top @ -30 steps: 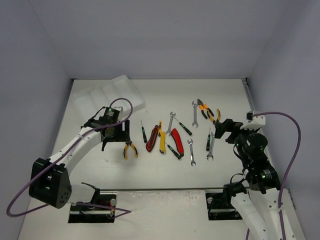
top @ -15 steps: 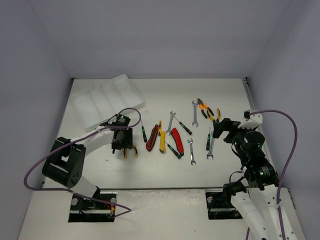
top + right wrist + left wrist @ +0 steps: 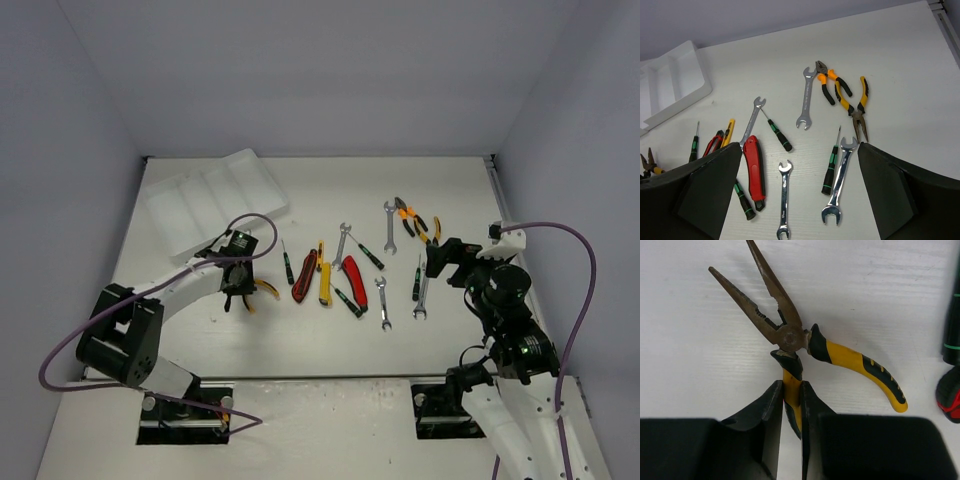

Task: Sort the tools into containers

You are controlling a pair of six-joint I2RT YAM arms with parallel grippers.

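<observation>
My left gripper (image 3: 791, 407) is shut on one handle of the yellow-handled long-nose pliers (image 3: 790, 337). Its jaws are spread and its other handle sticks out to the right. These pliers (image 3: 264, 290) lie left of the tool row, under the left gripper (image 3: 240, 288). The white tray (image 3: 215, 195) with its long compartments sits at the far left. My right gripper (image 3: 799, 192) hangs open above a silver wrench (image 3: 784, 200), a second wrench (image 3: 839, 187) and a green-black screwdriver (image 3: 830, 167). A red utility knife (image 3: 755, 172) lies left of them.
In the row lie a yellow knife (image 3: 325, 283), a red-black tool (image 3: 303, 277), thin screwdrivers (image 3: 288, 265) and more wrenches (image 3: 389, 225). Two orange and yellow pliers (image 3: 415, 220) rest far right, near the right gripper (image 3: 437, 262). Walls enclose the table.
The left arm moved down onto the long-nose pliers and its jaws closed on one handle; the pliers turned and spread. The right arm barely moved.
</observation>
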